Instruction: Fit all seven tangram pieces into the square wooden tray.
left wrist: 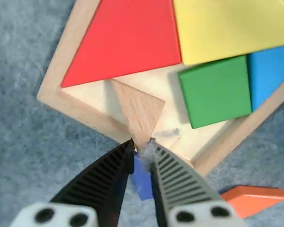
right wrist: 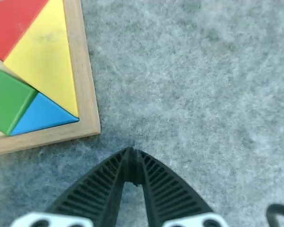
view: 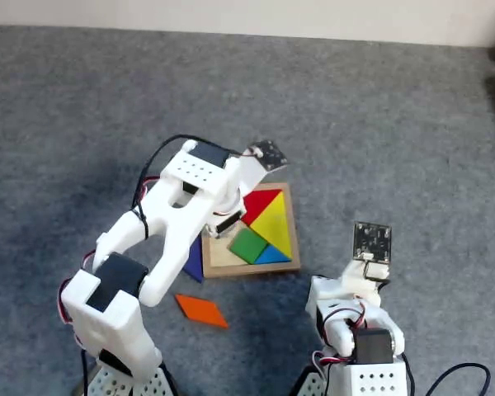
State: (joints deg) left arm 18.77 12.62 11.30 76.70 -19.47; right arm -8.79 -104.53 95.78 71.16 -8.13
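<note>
Closest to the lens on my left wrist, the left gripper [left wrist: 142, 143] has its fingers nearly together, pinching one corner of the bare wooden triangle [left wrist: 139, 111]. That triangle lies inside the tray [left wrist: 80, 109], in the open floor under the red triangle [left wrist: 125, 40]. I can't tell whether it sits flat.

I count four pieces seated: the red triangle, the yellow triangle [left wrist: 227, 28], the green square [left wrist: 217, 92] and the light blue triangle [left wrist: 272, 71], all touching along their edges. The wooden one makes five once it is let go. Two remain on the carpet [right wrist: 203, 71]: the dark blue piece [left wrist: 142, 182], just outside the tray rim beneath my fingers, and the orange piece [left wrist: 253, 198], near the tray's lower edge. I'd call the job a bit past halfway, with a strip of bare tray floor left along that side.

From the high view my left arm [view: 173, 223] stretches from its base up over the tray's far-left part, wrist tipped down. The right gripper [right wrist: 132, 153] is pressed together on nothing, pointing at carpet just off the tray's corner, its arm folded back near its base.
</note>
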